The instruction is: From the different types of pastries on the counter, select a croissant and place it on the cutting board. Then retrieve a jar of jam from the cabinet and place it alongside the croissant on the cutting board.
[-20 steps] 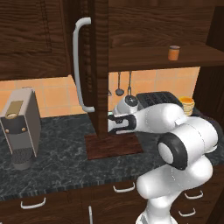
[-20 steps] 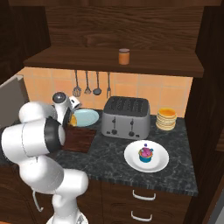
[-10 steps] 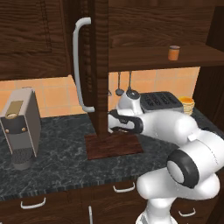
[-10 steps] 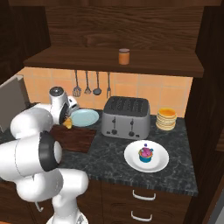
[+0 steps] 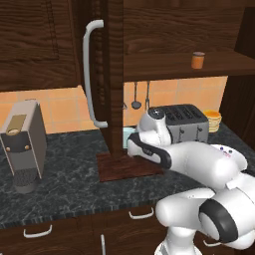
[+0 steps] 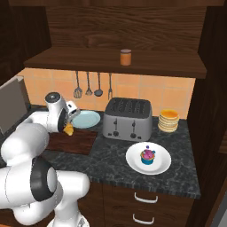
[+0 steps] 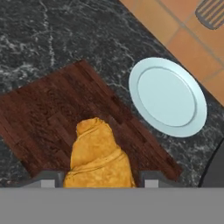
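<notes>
My gripper (image 6: 68, 126) is shut on a golden croissant (image 6: 69, 130) and holds it just above the dark wooden cutting board (image 6: 75, 142). In the hand view the croissant (image 7: 98, 153) sits between the finger tips over the board (image 7: 48, 111), near its edge by the plate. I cannot tell whether the croissant touches the board. The orange jam jar (image 6: 126, 57) stands on the open shelf above the toaster, also seen as the jar (image 5: 198, 60) in the left base view. There the board (image 5: 124, 169) lies below my hand.
An empty pale blue plate (image 7: 168, 97) lies right beside the board. A toaster (image 6: 127, 118), a stack of pancakes (image 6: 168, 120) and a white plate with a cupcake (image 6: 148, 158) stand to the right. The open cabinet door (image 5: 107, 74) hangs over the board; a coffee machine (image 5: 22, 144) stands left.
The arm has swung its elbow outward and the hand has sunk a little toward the board, with the croissant still in the gripper.
</notes>
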{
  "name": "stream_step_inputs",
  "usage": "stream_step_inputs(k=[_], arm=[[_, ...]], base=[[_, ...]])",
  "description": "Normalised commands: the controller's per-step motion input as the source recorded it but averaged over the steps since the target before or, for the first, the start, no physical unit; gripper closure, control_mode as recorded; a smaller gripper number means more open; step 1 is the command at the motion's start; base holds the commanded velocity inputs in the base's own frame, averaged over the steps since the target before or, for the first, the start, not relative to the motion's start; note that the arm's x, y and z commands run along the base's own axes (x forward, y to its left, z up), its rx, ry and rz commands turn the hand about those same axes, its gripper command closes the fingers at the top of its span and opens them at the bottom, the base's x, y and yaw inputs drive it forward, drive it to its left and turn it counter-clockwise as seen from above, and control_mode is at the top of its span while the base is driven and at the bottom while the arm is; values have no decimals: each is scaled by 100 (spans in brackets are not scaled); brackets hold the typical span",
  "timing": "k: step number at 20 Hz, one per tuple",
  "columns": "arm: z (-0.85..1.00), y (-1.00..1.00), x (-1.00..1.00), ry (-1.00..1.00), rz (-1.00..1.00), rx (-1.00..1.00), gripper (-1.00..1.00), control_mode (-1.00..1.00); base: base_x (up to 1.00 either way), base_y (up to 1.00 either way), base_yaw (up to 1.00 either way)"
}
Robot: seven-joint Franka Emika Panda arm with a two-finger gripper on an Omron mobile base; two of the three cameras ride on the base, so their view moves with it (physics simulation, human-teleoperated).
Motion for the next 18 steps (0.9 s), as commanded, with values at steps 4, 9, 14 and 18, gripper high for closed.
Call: stream_step_inputs(k=[4, 9, 14, 18], arm=[[-6, -40, -41, -7, -4, 0, 100, -100], [-9, -3, -14, -1, 0, -2, 100, -100], [-9, 0, 1, -2, 0, -7, 100, -100], [0, 0, 1, 0, 2, -1, 100, -100]], base=[[0, 0, 0], [0, 0, 0], [0, 0, 0], [0, 0, 0]])
